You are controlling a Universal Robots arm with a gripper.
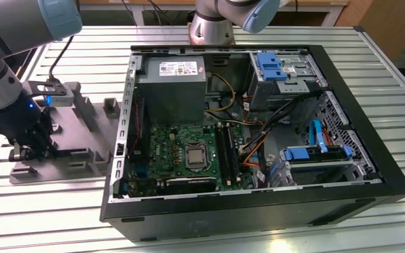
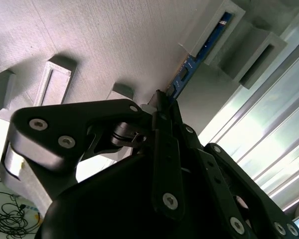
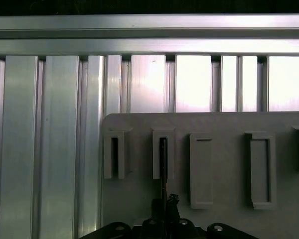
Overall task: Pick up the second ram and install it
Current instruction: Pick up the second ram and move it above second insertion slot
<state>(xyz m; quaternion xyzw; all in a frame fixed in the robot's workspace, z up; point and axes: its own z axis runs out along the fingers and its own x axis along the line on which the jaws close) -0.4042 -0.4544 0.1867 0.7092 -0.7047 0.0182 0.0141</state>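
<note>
We see the end effector (image 2: pixel 162 107) close up in the second wrist view, its dark fingers pressed together on the near end of the second ram (image 2: pixel 192 64), a thin blue-green stick. The stick's far end sits in a narrow pocket of a gray holder tray (image 2: pixel 104 40).

In the first wrist view the stick (image 3: pixel 162 164) appears edge-on as a thin dark line. It runs from the end effector (image 3: pixel 165 206) into the tray's (image 3: pixel 224 124) second narrow pocket. Wider pockets lie beside it.

We judge that the pick-up step is in hand: the stick is gripped but not yet out of its pocket. Freeing it calls for a straight pull in line with the pocket, since so thin a board could bind or bend if tilted.

In the exterior view the end effector (image 1: pixel 25 153) is down at the tray (image 1: pixel 83 113), on the slatted metal counter (image 1: pixel 61 211) at the exterior view's left. Farther off, well apart from it, lies the open computer case (image 1: pixel 259 211) with its green motherboard (image 1: pixel 167 142) and long black memory slots (image 1: pixel 225 150).
</note>
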